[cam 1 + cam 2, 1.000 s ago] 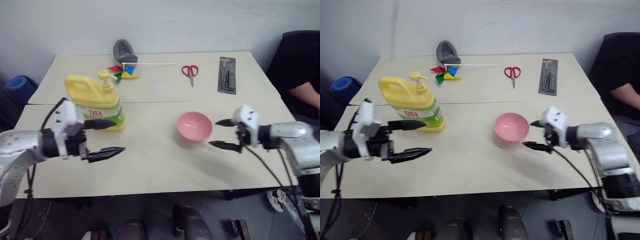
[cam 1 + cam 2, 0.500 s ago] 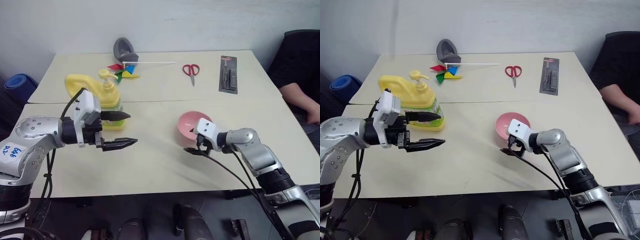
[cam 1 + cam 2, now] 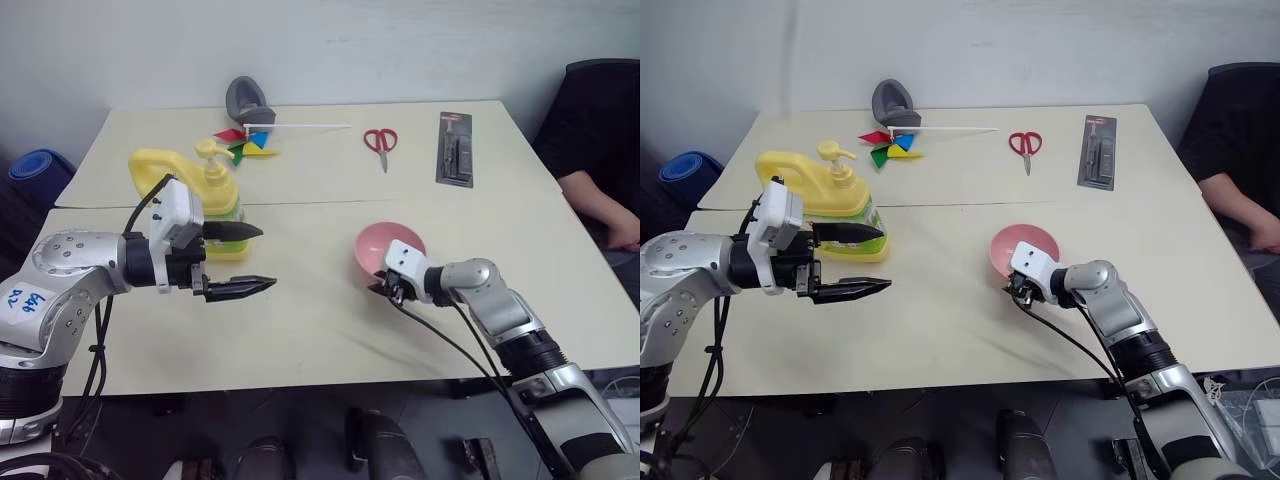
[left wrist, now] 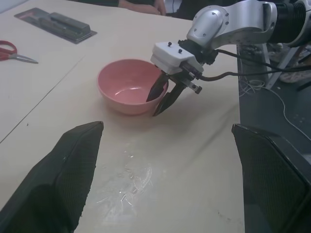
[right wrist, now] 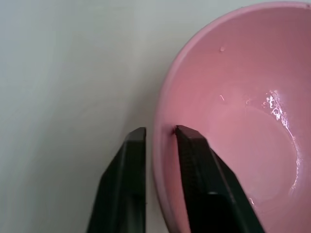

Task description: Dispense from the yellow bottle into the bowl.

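The yellow bottle [image 3: 215, 190] stands upright at the left of the table, its pump top facing the middle. My left gripper [image 3: 268, 258] hangs open just in front of the bottle and to its right, holding nothing. Right of the middle sits the pink bowl [image 3: 378, 248]. My right gripper [image 3: 386, 288] is closing on the bowl's near rim. The right wrist view shows one finger inside the bowl [image 5: 243, 121] and one outside, not yet pinching the wall. The left wrist view looks across at the bowl [image 4: 121, 85] and the right gripper [image 4: 158, 104] on it.
Along the far side lie a grey object [image 3: 246, 100], a coloured pinwheel [image 3: 245, 140], red scissors [image 3: 379, 142] and a black packaged tool [image 3: 453, 148]. A person's arm [image 3: 600, 200] rests by the right edge. A seam [image 3: 300, 203] runs across between two tabletops.
My right gripper came in from the right, dropped to the bowl's near rim and is closing on it. The left gripper stays open beside the bottle.
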{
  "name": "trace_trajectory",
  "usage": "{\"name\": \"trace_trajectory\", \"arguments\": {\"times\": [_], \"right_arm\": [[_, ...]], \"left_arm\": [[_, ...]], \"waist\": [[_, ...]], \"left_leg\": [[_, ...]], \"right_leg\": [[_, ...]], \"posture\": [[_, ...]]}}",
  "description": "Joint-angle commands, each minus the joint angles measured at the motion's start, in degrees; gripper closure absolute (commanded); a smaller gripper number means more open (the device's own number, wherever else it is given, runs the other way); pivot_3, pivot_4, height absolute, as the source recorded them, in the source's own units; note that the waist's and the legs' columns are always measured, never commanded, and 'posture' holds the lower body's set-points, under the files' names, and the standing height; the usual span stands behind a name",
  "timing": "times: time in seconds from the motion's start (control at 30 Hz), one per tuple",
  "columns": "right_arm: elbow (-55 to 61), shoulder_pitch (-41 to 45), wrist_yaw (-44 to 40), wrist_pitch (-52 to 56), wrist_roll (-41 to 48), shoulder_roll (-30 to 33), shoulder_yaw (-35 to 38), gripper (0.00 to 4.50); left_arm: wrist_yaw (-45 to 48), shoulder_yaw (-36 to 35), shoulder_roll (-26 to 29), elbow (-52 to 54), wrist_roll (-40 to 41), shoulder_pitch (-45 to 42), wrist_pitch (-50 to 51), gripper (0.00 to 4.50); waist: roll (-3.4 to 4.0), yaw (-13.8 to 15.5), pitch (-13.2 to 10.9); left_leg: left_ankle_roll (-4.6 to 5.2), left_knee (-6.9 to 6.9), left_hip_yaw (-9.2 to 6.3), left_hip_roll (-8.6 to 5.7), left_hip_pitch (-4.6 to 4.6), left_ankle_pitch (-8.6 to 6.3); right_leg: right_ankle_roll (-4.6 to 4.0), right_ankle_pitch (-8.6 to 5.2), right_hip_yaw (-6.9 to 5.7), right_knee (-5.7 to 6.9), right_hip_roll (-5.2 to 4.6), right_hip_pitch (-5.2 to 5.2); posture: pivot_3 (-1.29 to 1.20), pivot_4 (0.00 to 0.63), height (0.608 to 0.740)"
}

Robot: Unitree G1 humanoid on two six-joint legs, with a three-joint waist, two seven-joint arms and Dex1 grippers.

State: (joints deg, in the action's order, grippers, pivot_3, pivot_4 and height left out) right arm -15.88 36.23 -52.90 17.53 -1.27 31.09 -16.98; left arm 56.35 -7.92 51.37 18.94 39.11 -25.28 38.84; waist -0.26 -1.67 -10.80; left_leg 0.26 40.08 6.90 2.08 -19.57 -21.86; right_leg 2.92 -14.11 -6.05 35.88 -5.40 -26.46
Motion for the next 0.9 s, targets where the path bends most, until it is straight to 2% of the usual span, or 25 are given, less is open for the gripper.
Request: {"name": "trace_trajectory", "arguments": {"times": [0.03, 0.2, 0.4, 0.5, 0.63, 0.73, 0.9], "right_arm": [[1.1, 0.8, -0.8, -0.6, 0.1, 0.5, 1.0, 4.46], [1.9, 1.6, -1.6, -1.3, -0.7, 1.3, 1.0, 4.46], [-1.4, 15.0, -6.0, -3.8, -2.0, -2.0, -1.6, 4.46], [-6.6, 20.8, -7.4, -7.1, -2.6, -4.4, -2.5, 4.46], [-16.4, 28.8, -8.7, -12.9, -4.6, -8.9, -4.5, 4.46], [-24.5, 35.3, -9.1, -15.3, -5.2, -13.4, -4.9, 4.5], [-37.2, 44.3, -8.1, -19.6, -6.3, -19.2, -3.9, 4.5]], "left_arm": [[-0.2, -1.1, -0.3, -0.4, -0.2, -1.3, -1.0, 0.0], [-1.3, -1.8, -0.5, -2.1, -1.4, -2.7, -1.4, 0.0], [-0.3, -6.9, 2.7, -8.0, 0.0, -8.8, -0.9, 0.0], [-0.4, -8.4, 3.4, -12.8, 0.4, -13.3, 0.1, 0.0], [2.3, -7.5, 5.8, -22.9, -3.1, -18.6, -2.8, 0.0], [3.6, -6.0, 6.8, -33.9, -7.4, -25.8, -8.0, 0.57], [3.5, -2.4, 4.1, -55.3, -14.6, -41.4, -15.7, 2.15]], "waist": [[-0.04, 0.0, 0.0], [-0.06, 0.1, 0.0], [-0.13, -0.7, 0.0], [-0.14, -0.8, 0.0], [-0.14, -1.0, 0.0], [-0.17, -1.5, -0.1], [-0.18, -1.6, -0.1]], "left_leg": [[0.0, 0.0, 0.03, 0.0, 0.04, 0.0], [-0.02, 0.0, 0.01, 0.0, 0.1, 0.01], [0.03, 0.02, 0.11, -0.08, 0.11, 0.05], [-0.12, -0.01, 0.05, 0.06, 0.13, 0.14], [-0.16, -0.09, 0.01, 0.07, 0.09, 0.14], [-0.08, -0.03, 0.03, -0.09, -0.21, 0.17], [-0.03, 0.04, 0.01, -0.29, -0.67, 0.2]], "right_leg": [[0.0, 0.0, 0.02, -0.01, 0.0, 0.02], [-0.01, 0.0, 0.03, 0.0, -0.01, 0.06], [0.01, 0.01, 0.05, 0.05, -0.04, -0.03], [-0.06, 0.0, 0.03, 0.08, -0.02, -0.03], [-0.1, -0.01, -0.04, 0.16, 0.01, -0.01], [-0.04, 0.02, -0.21, 0.12, 0.07, -0.14], [-0.02, 0.03, -0.89, 0.04, 0.02, -0.35]], "posture": [[0.0, 0.15, 0.74], [0.0, 0.15, 0.74], [0.0, 0.15, 0.74], [0.0, 0.15, 0.74], [0.0, 0.15, 0.74], [0.0, 0.15, 0.74], [0.0, 0.15, 0.74]]}}
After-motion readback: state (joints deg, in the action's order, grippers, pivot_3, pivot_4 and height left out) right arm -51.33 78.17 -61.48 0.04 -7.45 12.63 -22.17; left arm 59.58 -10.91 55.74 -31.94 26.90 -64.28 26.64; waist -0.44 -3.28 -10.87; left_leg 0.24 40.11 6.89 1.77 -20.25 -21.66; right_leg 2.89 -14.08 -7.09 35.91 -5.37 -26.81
